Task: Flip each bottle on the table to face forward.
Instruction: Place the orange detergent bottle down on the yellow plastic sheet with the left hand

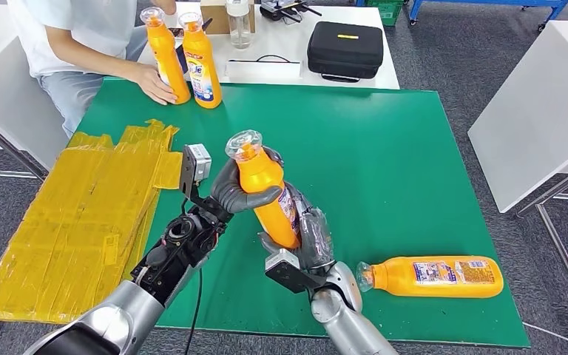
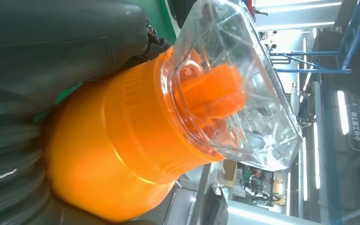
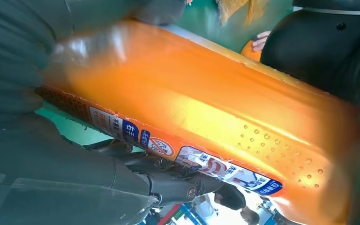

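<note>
Because the bottle has to be turned until its label faces forward, I hold the orange detergent bottle (image 1: 270,196) lifted off the green mat (image 1: 384,155) with both hands, tilted a little, its clear cap (image 1: 244,143) uppermost. My right hand (image 1: 307,240) is nearest to me, fingers wrapped around the lower body of the bottle where the label (image 3: 136,136) runs along its edge; this low grip looks meant to carry the weight. My left hand (image 1: 233,188) is clamped around the shoulder just under the cap, probably to steady the top and guide the twist. From the left wrist, the clear cap (image 2: 234,84) sits over the orange nozzle (image 2: 211,96).

Further right on the mat, near its front edge, a second orange bottle (image 1: 433,276) lies on its side, cap pointing toward my right arm, label up; I judge it is not yet done.

At the far left corner of the mat, two more orange bottles (image 1: 185,59) stand upright, touching. A seated person's hand (image 1: 154,83) rests against the left one, seemingly arranging them. Beyond, on a white table (image 1: 384,70), sits a black case (image 1: 345,49).
</note>
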You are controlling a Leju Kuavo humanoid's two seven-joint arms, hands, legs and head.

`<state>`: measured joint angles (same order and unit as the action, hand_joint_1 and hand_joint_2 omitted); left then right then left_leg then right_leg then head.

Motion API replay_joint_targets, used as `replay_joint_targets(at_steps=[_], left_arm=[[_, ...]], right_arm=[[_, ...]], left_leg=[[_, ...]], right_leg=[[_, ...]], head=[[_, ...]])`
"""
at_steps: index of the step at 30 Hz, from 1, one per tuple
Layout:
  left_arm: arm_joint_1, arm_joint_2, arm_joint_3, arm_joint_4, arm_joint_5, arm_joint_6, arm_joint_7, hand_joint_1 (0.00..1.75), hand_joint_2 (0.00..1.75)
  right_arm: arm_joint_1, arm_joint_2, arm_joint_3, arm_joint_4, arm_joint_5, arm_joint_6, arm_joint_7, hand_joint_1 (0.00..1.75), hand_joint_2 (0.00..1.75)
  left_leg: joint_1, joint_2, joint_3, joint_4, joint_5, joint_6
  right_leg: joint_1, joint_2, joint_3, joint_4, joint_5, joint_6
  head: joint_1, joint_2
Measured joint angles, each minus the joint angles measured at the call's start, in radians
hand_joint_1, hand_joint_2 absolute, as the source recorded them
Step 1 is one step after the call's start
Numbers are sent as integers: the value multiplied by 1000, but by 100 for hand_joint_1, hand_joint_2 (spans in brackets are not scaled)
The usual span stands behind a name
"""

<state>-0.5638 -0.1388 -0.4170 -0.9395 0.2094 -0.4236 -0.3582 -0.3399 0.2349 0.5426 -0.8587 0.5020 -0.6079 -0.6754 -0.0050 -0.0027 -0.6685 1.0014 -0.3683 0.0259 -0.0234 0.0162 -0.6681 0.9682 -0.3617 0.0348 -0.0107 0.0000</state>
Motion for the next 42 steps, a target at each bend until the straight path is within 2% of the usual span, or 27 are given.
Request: replay_joint_targets(at_steps=[2, 3, 12, 17, 20, 25, 27, 29, 31, 34, 37, 42], left_arm=[[0, 0, -1, -4, 2, 5, -3, 175, 175], [0, 0, -1, -8, 2, 9, -5, 175, 175], [19, 12, 5, -42, 7, 45, -14, 175, 175], [23, 21, 29, -56, -69, 161, -35, 175, 175], [19, 36, 63, -56, -179, 317, -45, 175, 175], [-13, 76, 132, -30, -567, 780, -28, 175, 175], [-33, 97, 149, -9, -761, 935, 22, 175, 175], [-56, 120, 165, 21, -987, 1037, 104, 175, 175], [-81, 146, 185, 53, -1268, 1082, 218, 175, 175], [-121, 191, 193, 112, -1649, 1089, 433, 175, 175], [-170, 253, 110, 195, -1777, 1090, 612, 175, 175], [-222, 333, -46, 324, -1779, 1069, 697, 175, 175]], right_arm=[[3, -2, -1, -8, -1, -1, 0, 17, 175], [6, -2, -1, -15, -3, -2, 1, 0, 175], [59, -20, -5, -186, -28, 6, -7, 0, 175], [99, -39, -4, -320, -63, 7, -15, 0, 175], [121, -66, -3, -429, -76, 2, -13, 0, 175], [143, -111, -3, -580, -80, -30, -11, 0, 175], [147, -124, -3, -626, -77, -41, -6, 0, 175], [150, -134, -3, -666, -62, -48, 8, 0, 175], [153, -141, -4, -702, -34, -46, 34, 0, 175], [155, -151, -7, -747, 12, -25, 84, 0, 175], [161, -165, -19, -782, 39, -7, 109, 0, 175], [178, -190, -39, -815, 38, 14, 107, 0, 175]], left_leg=[[0, 0, 0, 0, 0, 0], [0, 0, 0, 0, 0, 0], [0, 0, 0, 0, 0, 0], [0, 0, 0, 0, 0, 0], [0, 0, 0, 0, 0, 0], [0, 0, 0, 0, 0, 0], [0, 0, 0, 0, 0, 0], [0, 0, 0, 0, 1, 0], [0, 1, 0, 0, 1, 0], [0, 1, 0, 0, 1, 0], [0, 1, 0, 0, 1, 0], [0, 1, 0, 0, 1, 0]], right_leg=[[0, 0, 0, 0, 0, 0], [0, 0, 0, 0, 0, 0], [0, 0, 0, 0, 0, 0], [0, 0, 0, 0, 0, 0], [0, 0, 0, 0, 0, 0], [0, 0, -1, 0, 0, 0], [0, 0, 0, 0, 0, 0], [0, 0, 0, 0, 0, 0], [0, 0, 0, 0, 0, 0], [0, 0, -1, 0, 0, 0], [0, 0, -1, 0, 0, 0], [0, 0, -1, 0, 0, 0]], head=[[0, 0], [0, 0], [0, 0], [0, 0], [0, 0], [0, 0], [0, 0], [0, 0], [0, 0], [0, 0], [0, 0], [0, 0]])
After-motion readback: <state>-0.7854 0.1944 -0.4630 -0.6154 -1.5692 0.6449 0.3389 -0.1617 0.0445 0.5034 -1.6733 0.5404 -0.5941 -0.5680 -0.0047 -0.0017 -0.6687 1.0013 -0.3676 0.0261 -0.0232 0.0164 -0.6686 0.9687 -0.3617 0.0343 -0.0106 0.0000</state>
